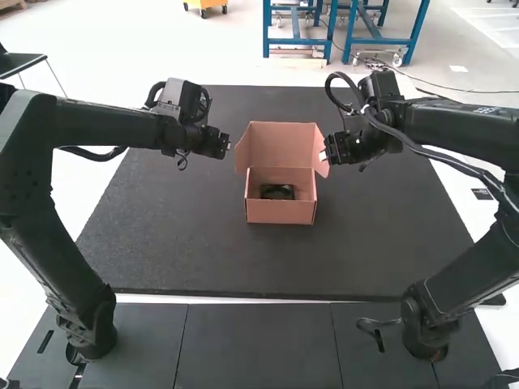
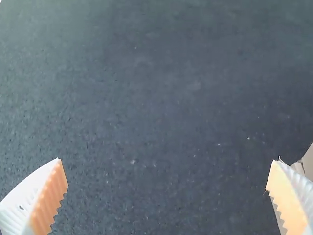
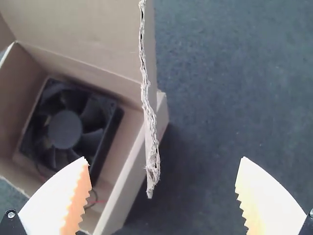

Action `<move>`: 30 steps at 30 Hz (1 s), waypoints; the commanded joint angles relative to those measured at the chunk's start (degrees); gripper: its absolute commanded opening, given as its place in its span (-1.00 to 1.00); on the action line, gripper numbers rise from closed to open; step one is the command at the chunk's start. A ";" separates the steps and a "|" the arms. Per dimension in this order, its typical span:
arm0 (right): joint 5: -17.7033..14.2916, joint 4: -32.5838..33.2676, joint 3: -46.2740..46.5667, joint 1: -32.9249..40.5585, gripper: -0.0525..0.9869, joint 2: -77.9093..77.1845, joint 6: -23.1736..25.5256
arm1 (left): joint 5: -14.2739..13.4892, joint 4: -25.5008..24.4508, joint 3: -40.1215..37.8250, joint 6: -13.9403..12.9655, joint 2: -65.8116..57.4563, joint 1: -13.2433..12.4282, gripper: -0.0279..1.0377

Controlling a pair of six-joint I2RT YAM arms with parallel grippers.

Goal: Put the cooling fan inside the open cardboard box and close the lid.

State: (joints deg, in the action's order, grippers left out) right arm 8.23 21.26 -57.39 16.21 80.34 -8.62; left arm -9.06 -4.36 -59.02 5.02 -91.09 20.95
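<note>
right gripper [image 3: 162, 160] near flat, face-up fan [image 3: 66, 129]

There are two arms, the left arm [image 1: 97, 126] and the right arm [image 1: 462, 121]. They carry two grippers, the left gripper [image 1: 225, 146] and the right gripper [image 1: 326, 154], with four white ribbed fingers [image 3: 63, 196] in all. One cardboard box [image 1: 280, 207] with one raised lid [image 1: 280, 144] stands between the grippers. One cooling fan [image 3: 68, 129] lies inside, just beside the right gripper. One black mat [image 1: 162, 219] lies beneath both.
</note>
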 commanded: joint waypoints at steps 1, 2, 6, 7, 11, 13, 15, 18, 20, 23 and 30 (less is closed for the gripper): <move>1.53 -0.16 -1.59 -0.56 0.38 0.08 -0.43 | 0.97 1.02 -2.24 0.35 -0.32 -0.12 0.86; 1.61 -0.16 -1.59 -0.74 0.38 0.08 -0.43 | 2.38 1.02 -2.59 0.52 -0.49 -0.21 0.86; 1.88 0.19 -1.50 -0.91 0.38 0.08 -0.52 | 7.48 0.84 -3.47 1.58 -0.76 -1.44 0.86; 1.88 0.28 -1.50 -1.00 0.38 0.17 -0.52 | 9.06 0.76 -3.73 2.28 -0.76 -1.79 0.86; 1.97 0.37 -1.50 -1.00 0.38 0.26 -0.52 | 13.19 -0.12 -4.08 2.72 -1.11 -2.84 0.86; 2.05 0.45 -1.59 -1.00 0.38 0.52 -0.52 | 14.42 -0.65 -4.17 2.98 -1.11 -3.11 0.86; 2.14 0.54 -1.94 -1.00 0.38 0.88 -0.52 | 14.77 -1.26 -4.34 3.07 -1.20 -2.76 0.86; 2.23 0.54 -2.73 -1.00 0.38 1.40 -0.52 | 15.56 -1.62 -4.61 3.07 -1.20 -2.67 0.86; 2.23 0.80 -3.26 -1.00 0.38 1.84 -0.52 | 15.56 -1.62 -4.78 3.07 -1.28 -2.58 0.86; 2.32 0.89 -3.96 -1.09 0.38 2.19 -0.43 | 15.74 -1.70 -5.14 3.07 -1.72 -2.23 0.86; 2.58 1.24 -4.23 -1.44 0.38 2.28 -0.34 | 17.06 -2.85 -6.37 3.07 -2.51 -1.61 0.86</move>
State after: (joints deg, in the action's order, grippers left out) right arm 9.91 22.57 -59.61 15.81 82.74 -8.62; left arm 6.37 -7.09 -63.37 7.62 -93.47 18.68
